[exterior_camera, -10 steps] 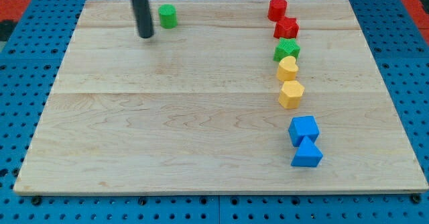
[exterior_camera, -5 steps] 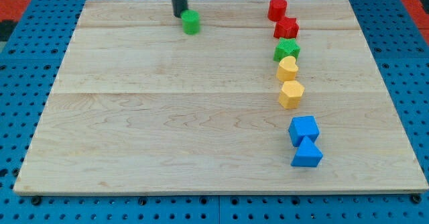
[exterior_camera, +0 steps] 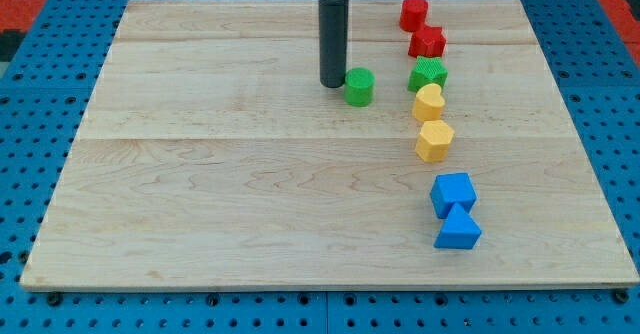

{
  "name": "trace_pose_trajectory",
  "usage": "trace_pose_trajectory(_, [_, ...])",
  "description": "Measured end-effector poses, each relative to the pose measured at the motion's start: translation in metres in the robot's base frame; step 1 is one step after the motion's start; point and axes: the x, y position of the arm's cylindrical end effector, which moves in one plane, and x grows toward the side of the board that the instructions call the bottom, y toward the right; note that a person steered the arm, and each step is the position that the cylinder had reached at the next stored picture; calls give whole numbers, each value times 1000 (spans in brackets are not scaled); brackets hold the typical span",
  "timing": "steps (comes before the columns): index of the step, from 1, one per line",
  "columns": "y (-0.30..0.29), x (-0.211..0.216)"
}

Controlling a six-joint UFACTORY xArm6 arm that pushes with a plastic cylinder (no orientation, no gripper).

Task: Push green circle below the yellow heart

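The green circle sits on the wooden board, right of the board's centre in its upper half. My tip touches its left side. The yellow heart lies to the right of the green circle, a short gap away and slightly lower. It sits in a column of blocks, just under a green star and just above a yellow hexagon.
A red cylinder and a red star-like block top the column on the view's right. A blue cube and a blue triangle lie at its lower end. Blue pegboard surrounds the board.
My tip stayed at the green circle's left and pushed it right and down, from the board's top left-centre to near the yellow heart.
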Motion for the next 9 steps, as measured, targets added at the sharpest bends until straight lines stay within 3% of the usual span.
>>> trace_pose_trajectory(1, [8,-14])
trace_pose_trajectory(2, [26,8])
trace_pose_trajectory(3, [36,75])
trace_pose_trajectory(4, [36,97])
trace_pose_trajectory(5, [33,85])
trace_pose_trajectory(6, [40,23])
trace_pose_trajectory(7, [86,47])
trace_pose_trajectory(9, [87,85])
